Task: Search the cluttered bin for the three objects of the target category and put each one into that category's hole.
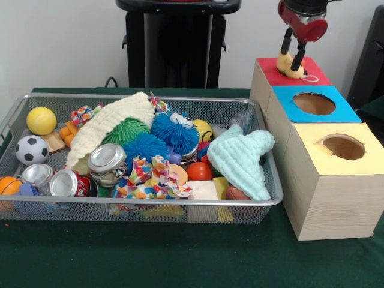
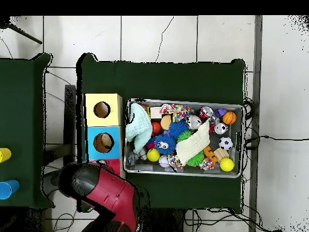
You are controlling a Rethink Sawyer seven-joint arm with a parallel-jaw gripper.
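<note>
While its black fingers close on a pale yellow toy (image 1: 290,65), the gripper (image 1: 292,62) hangs directly over the red-topped box (image 1: 314,74), whose hole lies hidden beneath the toy. By appearances this delivery is nearly done. Beside the red-topped box, the wire bin (image 1: 264,205) remains crowded, so any remaining targets are likely buried there.

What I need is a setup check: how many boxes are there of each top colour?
Red box: 1
Blue box: 1
Yellow box: 1
Total: 3
</note>
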